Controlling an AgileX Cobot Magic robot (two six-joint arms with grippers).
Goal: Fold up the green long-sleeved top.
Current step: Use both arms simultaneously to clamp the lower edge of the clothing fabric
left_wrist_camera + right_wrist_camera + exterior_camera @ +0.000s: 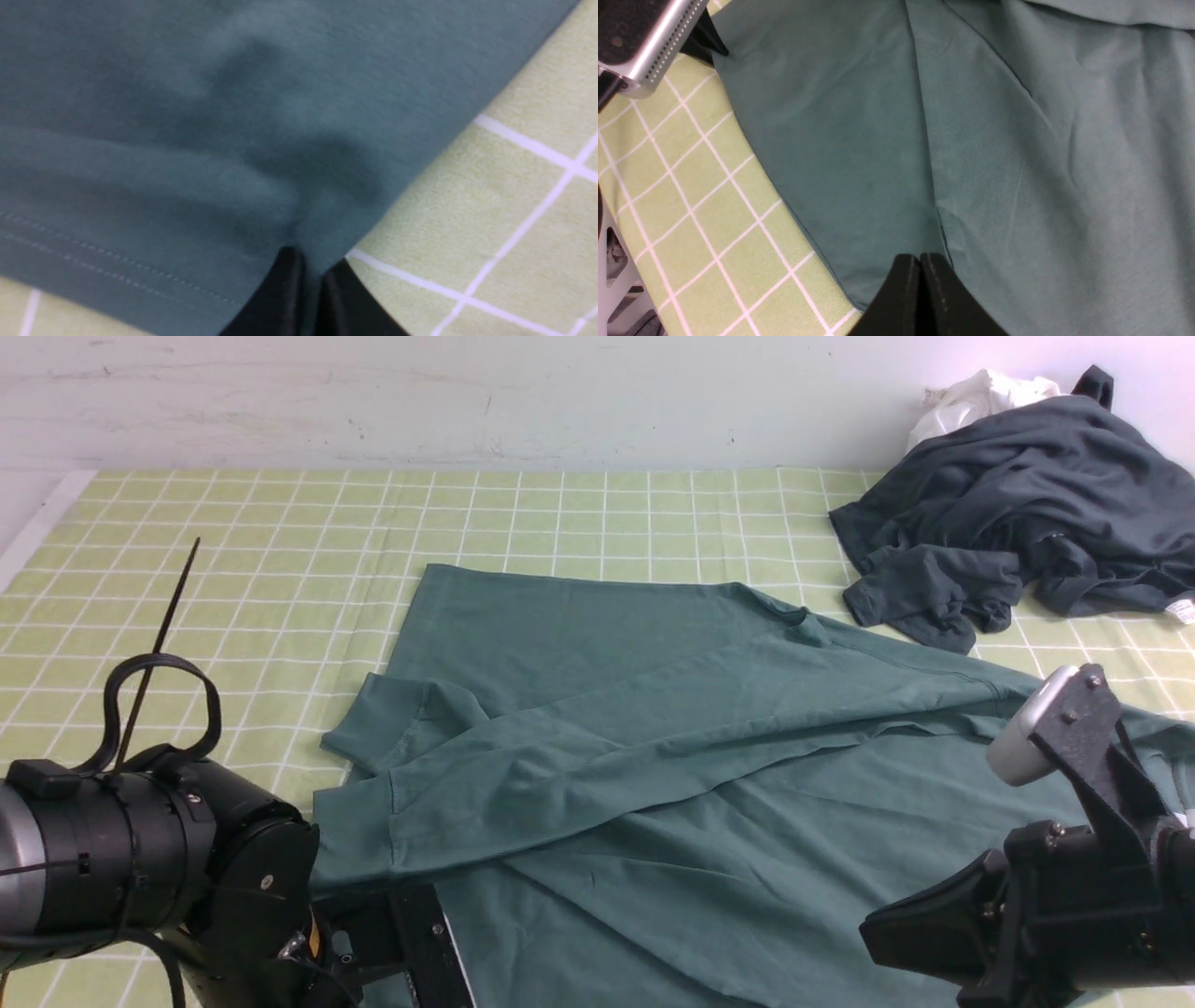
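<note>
Fingers (280, 303) on your left gripper (314, 273) are pinching tight on the green long-sleeved top (653, 775). A sliver of teal fabric is sitting between the two black tips, and little puckers are fanning out from the pinch. That bite is sitting right by a corner of the top, just beside the stitched hem (117, 280) and close to where the fabric edge is meeting the checked tablecloth (280, 551). In the front view that arm is parked at the near left, with the claw itself out of sight below the bottom edge of the picture. Your right gripper (920, 263) is closed all the way too, tips pressing flat against each other. It's sitting over the near right part of the top, right at the end of a long crease (924, 140). No cloth is actually caught in it. The top is lying spread across the middle of the table, running from the near left out to the right and covering most of the near half. One sleeve (579, 756) is lying diagonally across the body with its cuff (359, 835) sitting at the near left, and a second cuff (373, 723) is poking out just beyond it. A dark charcoal garment (1018, 513) is lying heaped at the far right, just beside the top's far edge, and a white cloth (971, 397) is peeking out behind it.
</note>
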